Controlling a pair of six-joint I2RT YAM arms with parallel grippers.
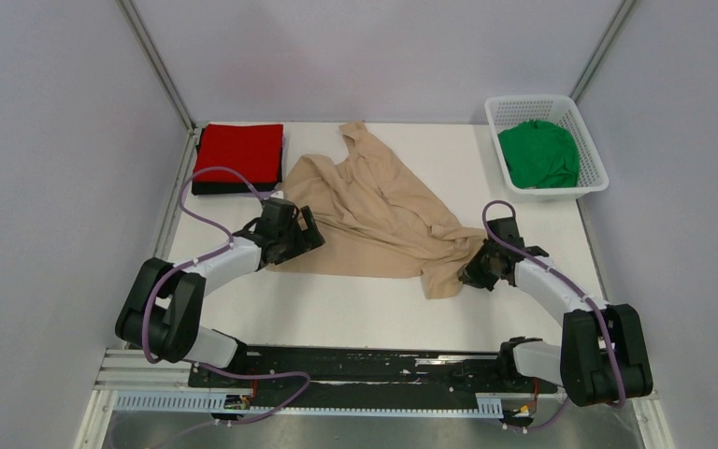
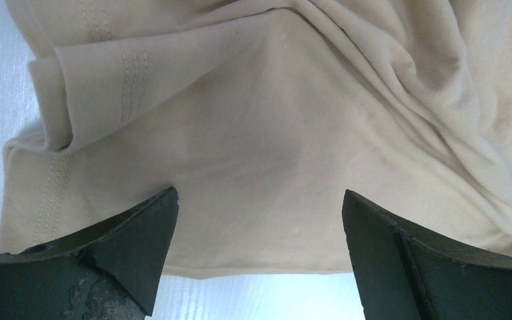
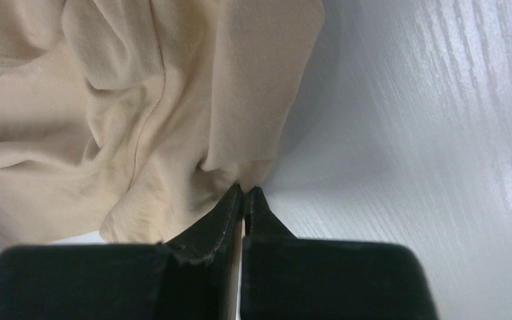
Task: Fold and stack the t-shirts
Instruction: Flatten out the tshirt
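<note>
Looks like a robot lab test cell.
Closed in by plain grey walls (image 1: 383,56) and metal corner posts (image 1: 154,61); white table (image 1: 337,313), two robot arms (image 1: 217,264) bolted to a metal rail (image 1: 365,369), purple cables (image 1: 196,187) looping along them.

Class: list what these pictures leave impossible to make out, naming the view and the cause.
1. Right wrist view: whether the shut right pincer holds the beige shirt; its own tips hide the contact.
2. Top view: the dark item under the red shirt; only an edge shows.
3. Top view: the green shirt's shape; bunched in the basket.
</note>
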